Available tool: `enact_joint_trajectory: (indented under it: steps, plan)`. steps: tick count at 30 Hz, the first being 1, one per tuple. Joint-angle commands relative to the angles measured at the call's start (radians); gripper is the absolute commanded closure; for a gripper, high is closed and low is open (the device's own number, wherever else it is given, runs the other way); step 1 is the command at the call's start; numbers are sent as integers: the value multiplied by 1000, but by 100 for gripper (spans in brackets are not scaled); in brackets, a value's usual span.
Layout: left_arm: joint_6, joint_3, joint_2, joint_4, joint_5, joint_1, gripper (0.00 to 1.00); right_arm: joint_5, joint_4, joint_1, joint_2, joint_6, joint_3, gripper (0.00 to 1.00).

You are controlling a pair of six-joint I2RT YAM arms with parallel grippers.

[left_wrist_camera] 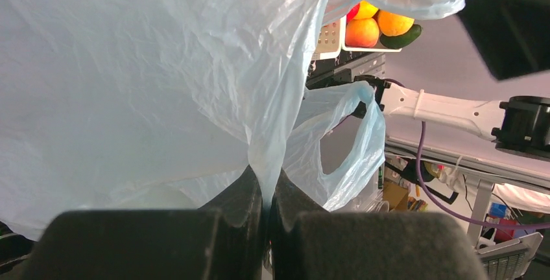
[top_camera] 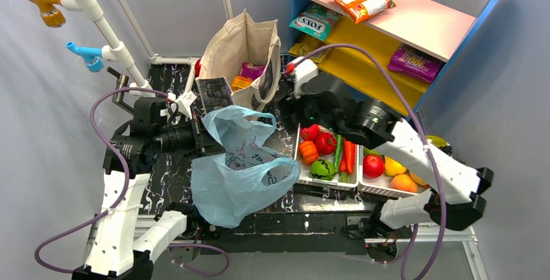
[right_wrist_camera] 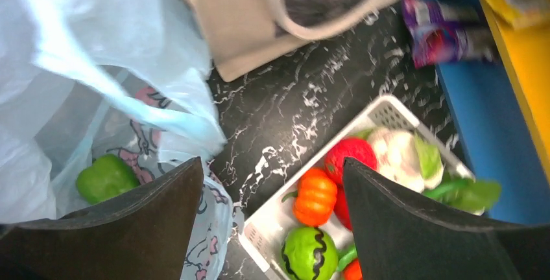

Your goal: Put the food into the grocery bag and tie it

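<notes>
The left pincer point(left_wrist_camera: 264, 186) is clamped on a gathered fold of the grocery bag point(top_camera: 237, 176). Its two dark fingers point(left_wrist_camera: 237, 202) are pressed together with the thin blue plastic squeezed between them. From the top camera, the bag hangs from that grip at the centre-left of the black marbled tabletop point(top_camera: 170, 173). Its mouth gapes toward 3 o'clock and its body sags toward 6 o'clock, over the near edge. One handle loop point(top_camera: 280, 171) reaches out toward 3 o'clock, ending just beside the white basket point(top_camera: 326, 185).

The right pincer point(right_wrist_camera: 266, 228) stands wide apart over the strip of tabletop between bag and basket. From its wrist camera the bag is at 9 o'clock and the basket at 4 o'clock. Inside the bag lies one green piece of food point(right_wrist_camera: 107, 177), perhaps a pepper, though the wrist view is too soft to be sure.

The rest of the food sits in the basket:
- a red piece point(right_wrist_camera: 350, 155)
- an orange pumpkin point(right_wrist_camera: 314, 197) just below it
- a green striped ball point(right_wrist_camera: 310, 254) toward 6 o'clock
- a pale cauliflower-like head point(right_wrist_camera: 399, 157) toward 3 o'clock

A second basket point(top_camera: 382, 193), touching the first on its 3 o'clock side, holds a red apple point(top_camera: 373, 165) and some orange fruit.

A beige canvas tote point(top_camera: 243, 50) stands at 12 o'clock of the bag. A coloured shelf point(top_camera: 415, 30) rises at 1 o'clock.
</notes>
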Motion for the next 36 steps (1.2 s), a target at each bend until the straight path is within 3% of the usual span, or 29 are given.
enact_joint_trajectory:
  steps: [1,5,20,27,36]
  plan:
    - [9,-8,-1,8,37,-4,100,1,-16,-130,-142,225,-97,16]
    - [6,-5,9,16,41,-10,100,-87,-51,-258,-181,329,-186,15]
    - [9,7,5,3,32,-12,100,-177,-134,-483,-94,459,-295,11]
    - [19,18,-1,-14,14,-12,100,-213,-192,-527,-22,488,-322,15]
    - [28,16,-10,-26,2,-12,100,-261,-104,-561,-41,481,-490,23]
